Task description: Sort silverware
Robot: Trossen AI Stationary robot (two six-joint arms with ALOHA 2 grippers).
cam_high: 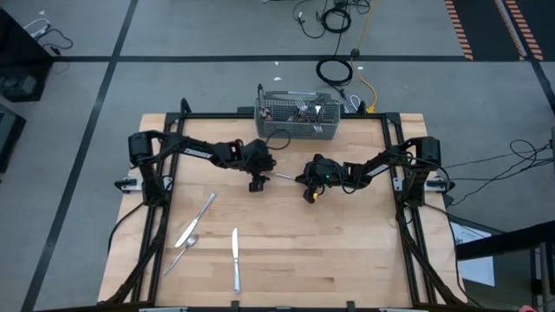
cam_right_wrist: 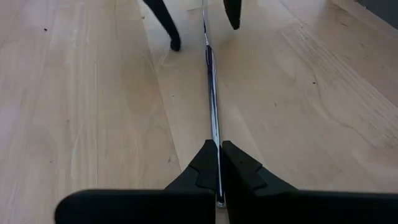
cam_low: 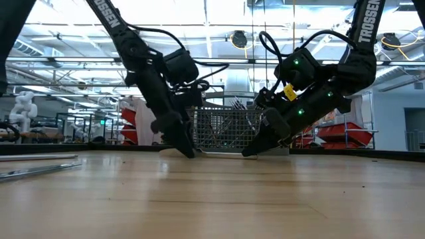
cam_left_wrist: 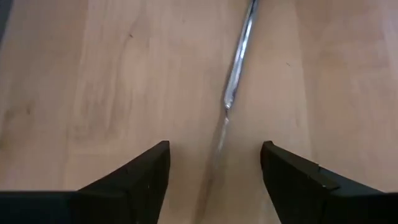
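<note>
Wooden table, slim shiny knife pinched in right gripper, left gripper spread wide, empty, three loose pieces near-left, one wire basket far.

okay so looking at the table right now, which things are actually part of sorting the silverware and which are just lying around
Part of the job:
- slim utensil, pinched by the right gripper, its far end between the open left gripper fingers
- three loose pieces on the table's left side
- mesh basket with silverware inside

Just lying about:
- cables on the floor behind the table
</note>
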